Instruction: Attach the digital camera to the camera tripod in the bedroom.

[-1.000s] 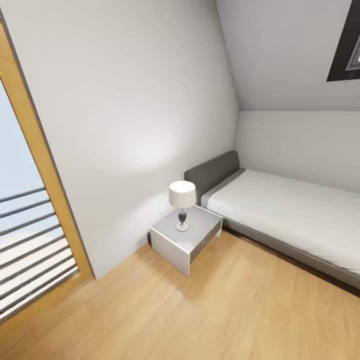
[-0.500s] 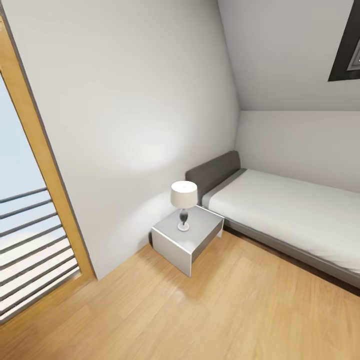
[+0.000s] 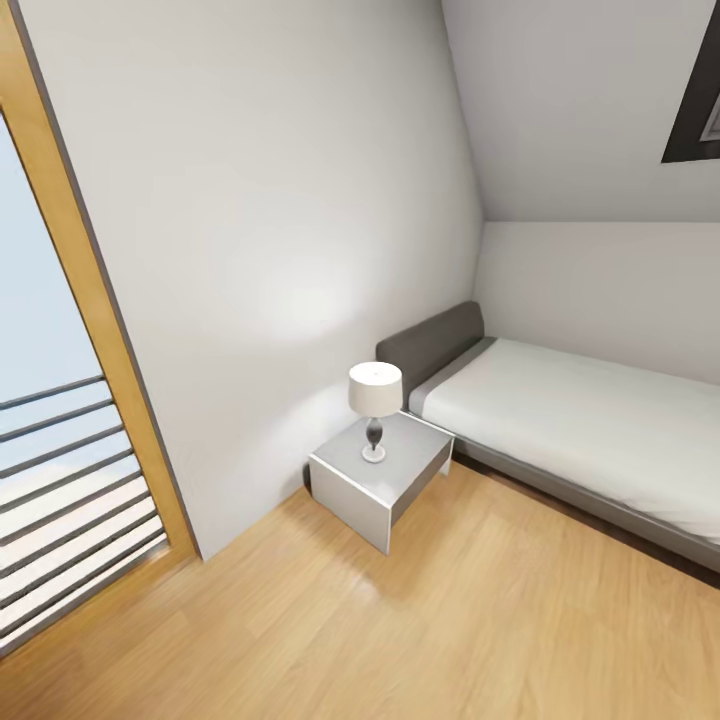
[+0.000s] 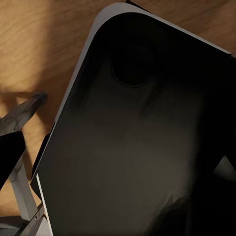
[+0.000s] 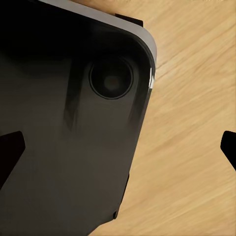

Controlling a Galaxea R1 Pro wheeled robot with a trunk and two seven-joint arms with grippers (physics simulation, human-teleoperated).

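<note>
The digital camera is out of view; the camera tripod's legs show at the left edge of the left wrist view. The head view looks into a corner of the bedroom, with a grey bed (image 3: 560,420) under a white mattress along the right wall. In the right wrist view my right gripper (image 5: 118,152) is open, its dark fingertips (image 5: 10,157) far apart and nothing between them. It hangs over the robot's black base panel (image 5: 64,147) and the wood floor (image 5: 191,123). In the left wrist view my left gripper (image 4: 118,162) also looks open and empty above the black base (image 4: 132,147).
A white bedside table (image 3: 380,480) carries a small lamp (image 3: 375,395) beside the bed's dark headboard (image 3: 430,345). A wooden door frame (image 3: 90,290) with railings behind it stands at the left. Plank floor (image 3: 400,640) spreads in front. The camera tripod's pale metal legs (image 4: 22,191) lie beside the base.
The whole head view has shifted a little, so the table, lamp and bed sit slightly further right in the picture: the camera moved. Nothing in the room moved.
</note>
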